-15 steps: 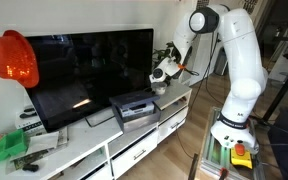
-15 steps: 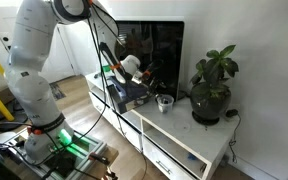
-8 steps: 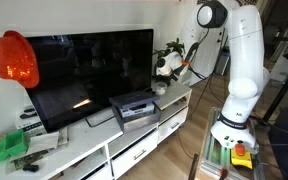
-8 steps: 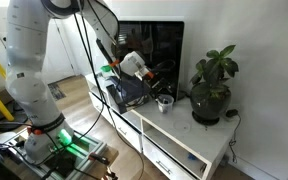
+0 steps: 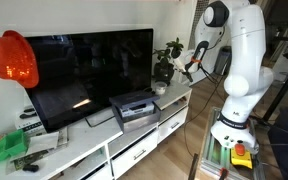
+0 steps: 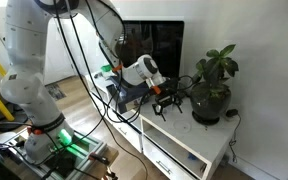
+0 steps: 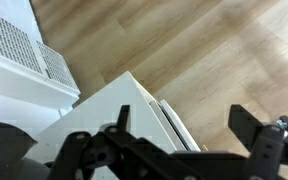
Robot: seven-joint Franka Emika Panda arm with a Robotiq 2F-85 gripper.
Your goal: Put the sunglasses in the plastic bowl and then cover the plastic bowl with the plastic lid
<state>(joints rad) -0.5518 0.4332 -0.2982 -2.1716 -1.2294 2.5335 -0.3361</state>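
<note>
Both exterior views give me no writing that I can read; the print on the green packet [image 5: 9, 147] at the far end of the cabinet is too small. The surface is a long white TV cabinet [image 5: 84, 140] with drawers. It stands on a light wooden floor [image 7: 204, 50] against a white wall. On it are a large black television [image 5: 89, 70], a grey box [image 5: 134, 107] in front of the screen, and a green plant in a dark pot [image 6: 212, 100] at one end. An orange-red round object [image 5: 12, 58] is beside the upper corner of the television. The plastic bowl [image 5: 159, 90], small and whitish, sits on the cabinet top between the grey box and the plant pot.

The white Panda arm [image 5: 246, 60] stands on a metal frame beside the end of the cabinet, and a yellow box with a red top [image 5: 241, 153] lies near its base. The arm reaches over the cabinet with its wrist bent down. The gripper [image 5: 172, 66] hangs in the air off to the side of the bowl, close to the plant leaves; in an exterior view [image 6: 169, 97] it is just beside the pot.

The wrist view looks down past a corner of the cabinet to the floor, with a white grille [image 7: 24, 50] at the upper left. Dark parts of the gripper [image 7: 179, 150] fill the lower edge. The fingers are spread and not pinching anything, and I cannot pick out the sunglasses with certainty.
</note>
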